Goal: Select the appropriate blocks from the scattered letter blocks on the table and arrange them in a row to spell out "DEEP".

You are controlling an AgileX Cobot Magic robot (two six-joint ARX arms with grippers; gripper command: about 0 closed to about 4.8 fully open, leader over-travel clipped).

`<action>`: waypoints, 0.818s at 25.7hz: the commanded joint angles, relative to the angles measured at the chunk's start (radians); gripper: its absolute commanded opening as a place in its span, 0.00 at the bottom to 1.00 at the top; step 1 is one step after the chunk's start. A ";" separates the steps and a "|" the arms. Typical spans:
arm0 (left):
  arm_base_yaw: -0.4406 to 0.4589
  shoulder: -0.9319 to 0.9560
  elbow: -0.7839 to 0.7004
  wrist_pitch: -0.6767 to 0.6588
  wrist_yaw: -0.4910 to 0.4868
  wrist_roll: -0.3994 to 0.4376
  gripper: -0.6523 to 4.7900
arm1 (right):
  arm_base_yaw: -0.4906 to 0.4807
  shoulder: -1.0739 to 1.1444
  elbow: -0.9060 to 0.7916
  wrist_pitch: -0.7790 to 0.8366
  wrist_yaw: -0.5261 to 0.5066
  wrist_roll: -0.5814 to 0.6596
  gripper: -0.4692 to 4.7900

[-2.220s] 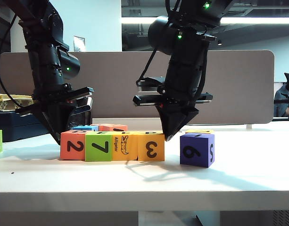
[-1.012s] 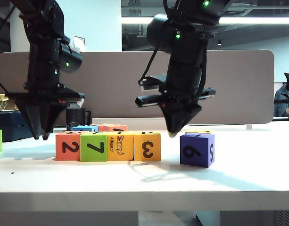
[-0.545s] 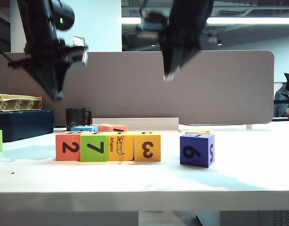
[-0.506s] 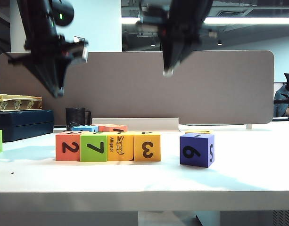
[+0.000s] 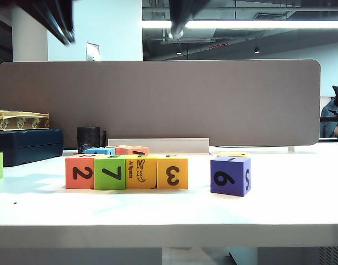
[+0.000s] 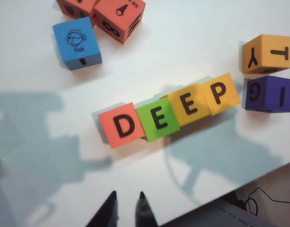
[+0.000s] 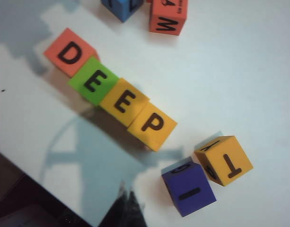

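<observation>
Four blocks (image 6: 169, 110) spell DEEP, touching in one row.
Left gripper (image 6: 126, 209) nearly closed, right gripper (image 7: 126, 201) closed; both empty, high above the row, neither clearly nearer.

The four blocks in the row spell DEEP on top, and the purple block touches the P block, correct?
Not quite. The row does spell DEEP, but the purple block stands apart from the P block, with bare table between them. The exterior view shows the gap.

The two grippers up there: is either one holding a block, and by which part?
No. The left gripper and right gripper hang high above the table, both shut on nothing. The DEEP row lies free.
</observation>
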 commanded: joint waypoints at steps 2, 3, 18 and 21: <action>-0.001 -0.047 0.001 -0.016 0.010 0.025 0.21 | 0.034 -0.005 0.033 0.011 0.002 0.001 0.09; -0.001 -0.049 0.001 -0.021 0.010 0.025 0.21 | 0.034 -0.005 0.033 0.013 0.001 0.001 0.09; -0.001 -0.049 0.001 0.000 0.007 0.025 0.21 | 0.043 -0.002 0.033 0.008 0.001 0.000 0.09; -0.001 -0.049 0.001 0.000 0.007 0.025 0.21 | 0.043 -0.002 0.033 0.008 0.002 0.001 0.09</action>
